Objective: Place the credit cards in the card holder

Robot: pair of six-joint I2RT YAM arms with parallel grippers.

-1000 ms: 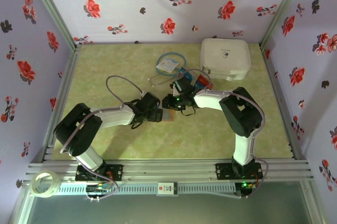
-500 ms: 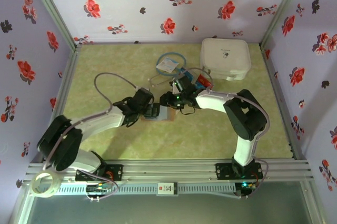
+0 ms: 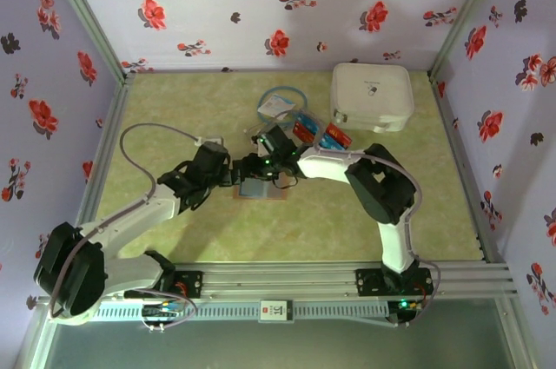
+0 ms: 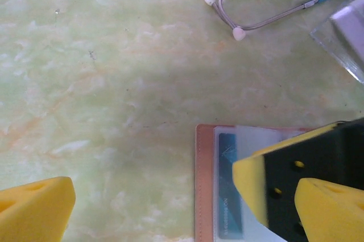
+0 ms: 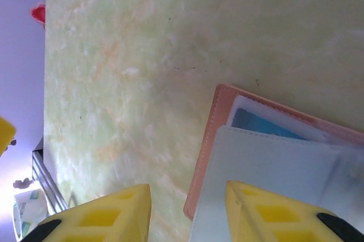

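The pinkish-tan card holder (image 3: pixel 258 190) lies open on the green table, its pink edge (image 4: pixel 203 185) and grey sleeves (image 5: pixel 273 162) showing. A blue credit card (image 4: pixel 230 185) sits inside a sleeve. Red and blue credit cards (image 3: pixel 304 129) lie loose behind it, near the white case. My left gripper (image 3: pixel 231 174) hovers at the holder's left edge, open wide (image 4: pixel 182 213) with nothing between its fingers. My right gripper (image 3: pixel 260 164) is low over the holder, open (image 5: pixel 187 213). One of its fingertips (image 5: pixel 273 213) is above the grey sleeve, the other beside the pink edge.
A large white square case (image 3: pixel 372 95) stands at the back right. A white tag with a blue cord loop (image 3: pixel 280 107) lies behind the grippers, with a thin metal wire with white tips (image 4: pixel 233 23) near it. Floral walls close in three sides.
Both grippers have shifted left, and the left arm has risen higher above the table. The right gripper's jaws have opened a little. The holder has stayed in place.
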